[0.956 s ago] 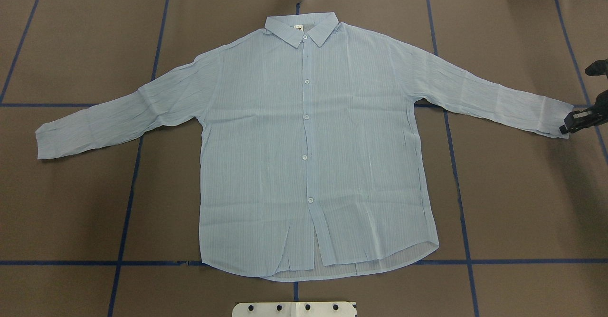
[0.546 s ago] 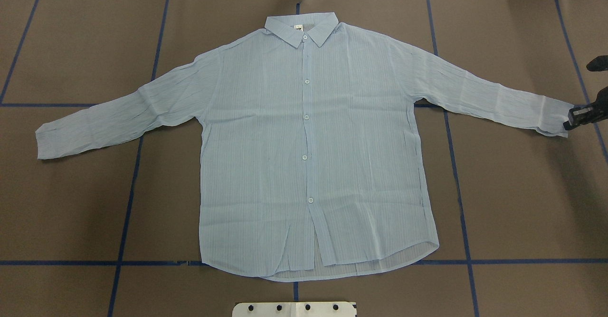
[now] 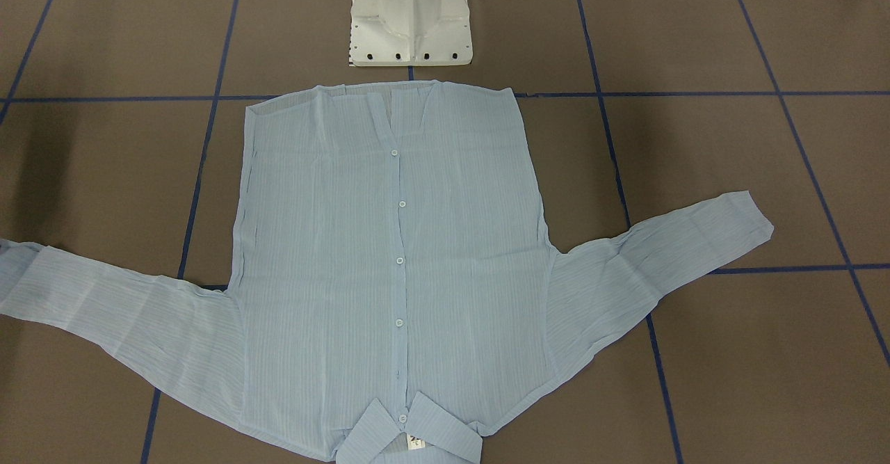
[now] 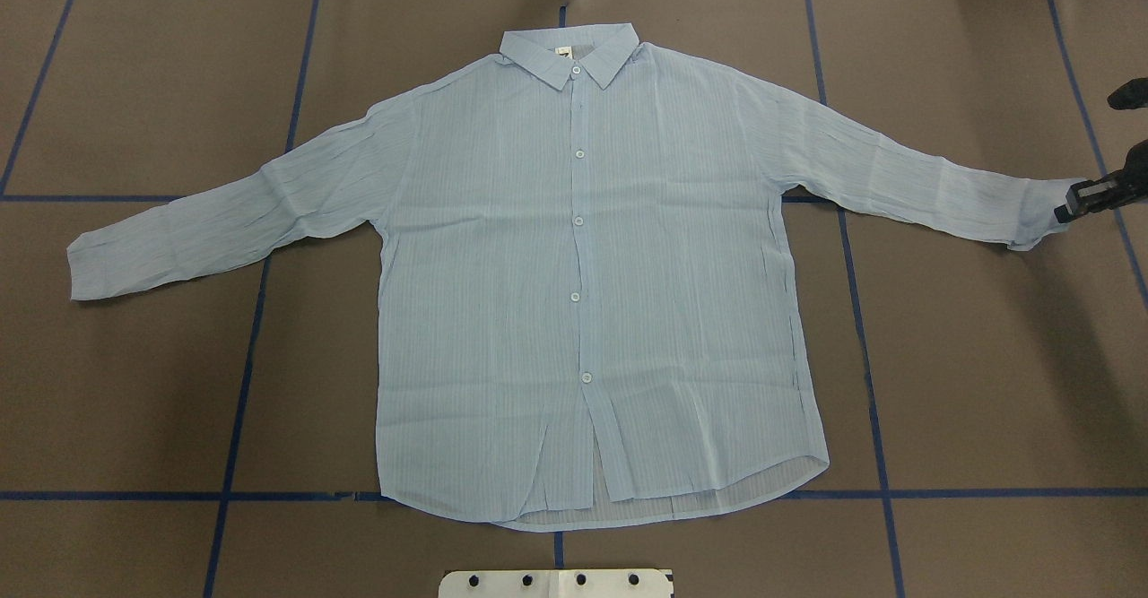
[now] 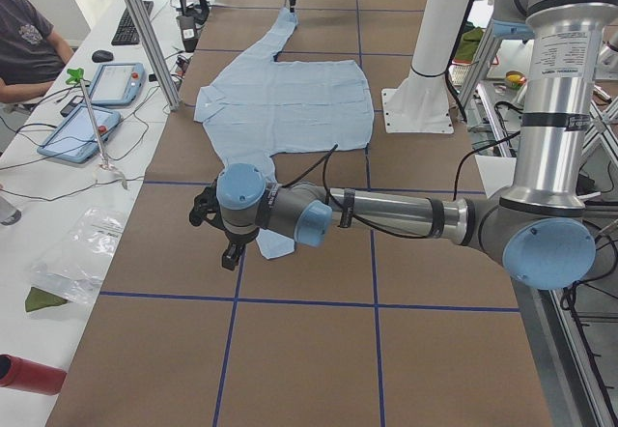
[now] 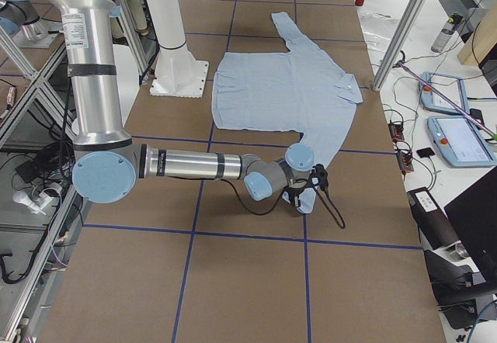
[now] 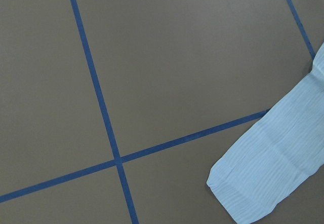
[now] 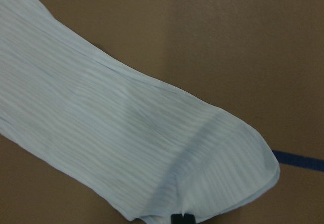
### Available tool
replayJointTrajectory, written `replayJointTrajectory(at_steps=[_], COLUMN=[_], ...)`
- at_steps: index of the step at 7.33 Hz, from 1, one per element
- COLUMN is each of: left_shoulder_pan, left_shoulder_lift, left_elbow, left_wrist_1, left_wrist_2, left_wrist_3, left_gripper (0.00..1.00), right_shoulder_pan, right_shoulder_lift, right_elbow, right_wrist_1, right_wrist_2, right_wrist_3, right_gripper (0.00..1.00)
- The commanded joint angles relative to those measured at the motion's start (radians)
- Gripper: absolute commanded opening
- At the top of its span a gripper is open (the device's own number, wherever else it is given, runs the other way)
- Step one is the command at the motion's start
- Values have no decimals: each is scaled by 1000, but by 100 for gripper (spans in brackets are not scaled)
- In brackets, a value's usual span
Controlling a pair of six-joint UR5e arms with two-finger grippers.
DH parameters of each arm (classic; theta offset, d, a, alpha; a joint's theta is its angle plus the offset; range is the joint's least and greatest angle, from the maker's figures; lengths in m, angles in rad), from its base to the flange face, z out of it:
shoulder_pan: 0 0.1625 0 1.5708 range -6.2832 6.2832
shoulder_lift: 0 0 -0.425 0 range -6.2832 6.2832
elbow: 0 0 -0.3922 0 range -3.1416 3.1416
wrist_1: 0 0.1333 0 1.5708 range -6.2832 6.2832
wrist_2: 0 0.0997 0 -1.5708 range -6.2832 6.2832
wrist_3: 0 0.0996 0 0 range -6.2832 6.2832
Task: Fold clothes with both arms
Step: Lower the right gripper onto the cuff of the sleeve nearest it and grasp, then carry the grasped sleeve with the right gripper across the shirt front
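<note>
The light-blue shirt (image 4: 574, 266) lies flat and buttoned on the brown table, collar far from the robot and both sleeves spread out. My right gripper (image 4: 1072, 208) is shut on the cuff of the sleeve at the overhead view's right and holds it slightly raised. In the right wrist view the cuff (image 8: 223, 173) bulges up over a dark fingertip (image 8: 182, 219). My left gripper (image 5: 229, 248) shows only in the exterior left view, hovering beside the other cuff (image 5: 275, 243); it is open. That cuff (image 7: 263, 178) lies flat in the left wrist view.
The white pedestal base (image 3: 410, 19) stands just behind the shirt's hem. Blue tape lines (image 4: 242, 383) cross the table. A side bench with tablets (image 5: 116, 79) and a seated person (image 5: 29, 41) runs along the far edge, behind metal posts (image 5: 145, 31).
My right gripper has moved away from the robot and slightly inward, and the sleeve cuff it holds has drawn in and curled up. The rest of the shirt has not moved.
</note>
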Motion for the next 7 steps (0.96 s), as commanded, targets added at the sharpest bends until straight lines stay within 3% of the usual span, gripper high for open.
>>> replayJointTrajectory(at_steps=[1, 2, 4, 5, 7], left_shoulder_pan=[0, 0, 0, 0, -2], left_shoulder_lift=[-1, -1, 1, 2, 4], left_elbow=[7, 7, 7, 9, 15], left_wrist_1=[-2, -2, 0, 0, 0], left_wrist_2=[0, 0, 0, 0, 0], left_wrist_3=[2, 2, 3, 3, 5], left_gripper=[100, 100, 100, 100, 100], right_shoulder_pan=[16, 18, -2, -81, -160], right_shoulder_lift=[9, 38, 206, 318, 543], right_elbow=[128, 158, 159, 158, 149], right_wrist_1=[-4, -11, -34, -49, -183], right_wrist_2=[98, 132, 218, 209, 145], right_wrist_3=[4, 13, 178, 293, 351], right_gripper=[0, 0, 0, 0, 0])
